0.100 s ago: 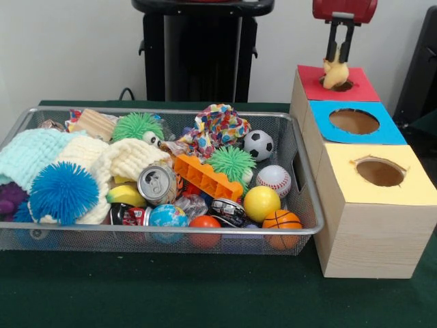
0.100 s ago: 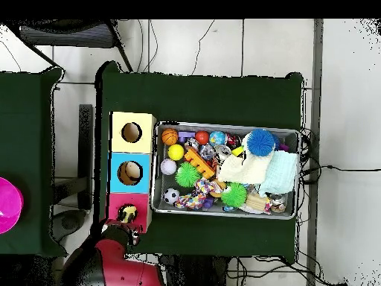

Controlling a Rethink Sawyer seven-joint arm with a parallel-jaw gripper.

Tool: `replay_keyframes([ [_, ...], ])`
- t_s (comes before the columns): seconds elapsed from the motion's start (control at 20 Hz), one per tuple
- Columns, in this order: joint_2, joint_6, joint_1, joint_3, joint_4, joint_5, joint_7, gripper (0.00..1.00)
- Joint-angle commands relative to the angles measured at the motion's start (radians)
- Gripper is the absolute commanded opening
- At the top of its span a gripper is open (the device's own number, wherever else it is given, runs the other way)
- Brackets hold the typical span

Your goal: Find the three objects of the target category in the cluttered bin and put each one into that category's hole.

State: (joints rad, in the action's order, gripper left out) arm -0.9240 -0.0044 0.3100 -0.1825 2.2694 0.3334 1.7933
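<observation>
Green cloth covers the table, and on it, nearest the front camera, a wire-mesh bin sits left of a pale wooden box with three coloured tops. Along the bin's near edge lie a spiky blue ball, a crushed silver can, a small globe ball, an orange ball, a yellow ball and a toy basketball. Behind those come cream and mint knitted cloths, an orange plastic block, a spiky green ball and a baseball. Farther back are a soccer ball, a second spiky green ball and a colourful patterned cloth.

On the box, the nearest top is yellow with a round hole; the middle one is blue with its own hole; the farthest is red, and its hole is mostly hidden. Over that red hole hangs the gripper, its dark fingers pinching a yellowish, duck-like toy whose lower end reaches into the opening. From overhead, the same toy shows at the red section, with the red arm beside it.
</observation>
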Motion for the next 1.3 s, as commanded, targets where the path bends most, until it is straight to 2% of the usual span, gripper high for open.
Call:
replay_keyframes([
  [0.05, 0.015, 0.139, -0.003, 0.017, -0.022, 0.035, 0.205, 1.00],
  [0.25, 0.021, 0.223, 0.019, -0.017, -0.056, 0.039, 0.209, 1.00],
  [0.7, 0.003, 0.225, -0.007, -0.043, -0.084, 0.015, 0.185, 1.00],
  [0.9, -0.008, 0.193, -0.095, -0.018, -0.121, -0.029, 0.107, 1.00],
  [1.05, -0.013, 0.152, -0.181, 0.028, -0.130, -0.065, 0.060, 1.00],
  [1.2, 0.002, 0.061, -0.293, 0.122, -0.103, -0.104, 0.062, 1.00],
  [1.3, 0.029, 0.005, -0.345, 0.150, -0.096, -0.137, 0.079, 1.00],
])
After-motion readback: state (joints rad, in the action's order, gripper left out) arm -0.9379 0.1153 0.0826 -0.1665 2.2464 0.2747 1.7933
